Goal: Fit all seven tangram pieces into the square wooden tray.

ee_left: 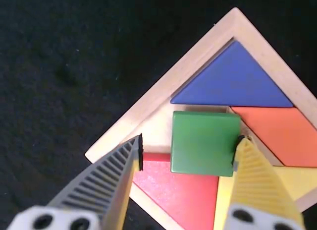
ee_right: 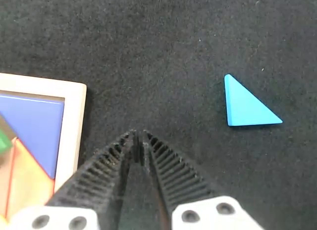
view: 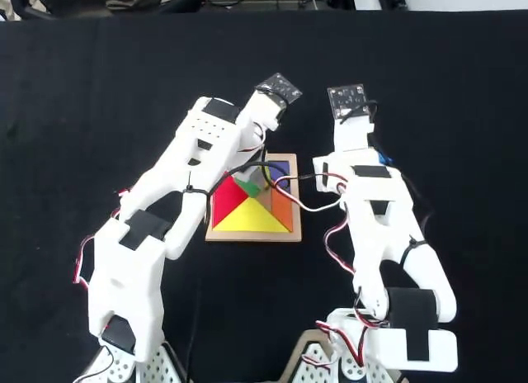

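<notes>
Closest up, my left end effector [ee_left: 189, 143] hangs wide open astride the green wooden square [ee_left: 205, 141], not gripping it. That square's in the square wooden tray [ee_left: 163, 86] with the dark blue triangle [ee_left: 233, 81], orange parallelogram [ee_left: 280, 136], red triangle [ee_left: 173, 190] and yellow triangle [view: 250, 220]. My right end effector [ee_right: 137, 138] is closed on nothing over the black table [ee_right: 148, 41], with the light blue triangle [ee_right: 245, 108] lying loose nearby. Mostly done I reckon, at least that one left.

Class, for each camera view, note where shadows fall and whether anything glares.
High view: even light, no glare on the black cloth. Left wrist view: a thin shadow edges the green square where it meets the red piece. Right wrist view: the tray rim shadows the cloth beside it.
</notes>
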Tool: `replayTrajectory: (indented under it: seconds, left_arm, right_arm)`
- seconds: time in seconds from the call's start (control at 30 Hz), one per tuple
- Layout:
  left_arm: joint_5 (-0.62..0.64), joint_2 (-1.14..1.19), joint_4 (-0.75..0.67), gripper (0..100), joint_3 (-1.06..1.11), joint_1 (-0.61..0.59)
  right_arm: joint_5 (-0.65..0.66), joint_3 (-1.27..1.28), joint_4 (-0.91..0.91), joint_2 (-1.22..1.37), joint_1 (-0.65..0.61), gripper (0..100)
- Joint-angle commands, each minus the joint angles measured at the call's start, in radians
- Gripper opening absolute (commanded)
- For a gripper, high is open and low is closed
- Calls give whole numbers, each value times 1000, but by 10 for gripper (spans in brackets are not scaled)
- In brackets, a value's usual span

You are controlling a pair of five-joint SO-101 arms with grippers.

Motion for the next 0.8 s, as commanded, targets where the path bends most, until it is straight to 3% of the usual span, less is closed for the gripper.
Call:
replayTrajectory:
  seconds: [0.0, 0.77]
  left_arm:
    - [-6, -52, -11, 302, -15, -22]
    - [-6, -74, -21, 302, -30, -68]
  right_arm:
    - [3, -4, -20, -42, 31, 11]
    - [3, -4, -20, -42, 31, 11]
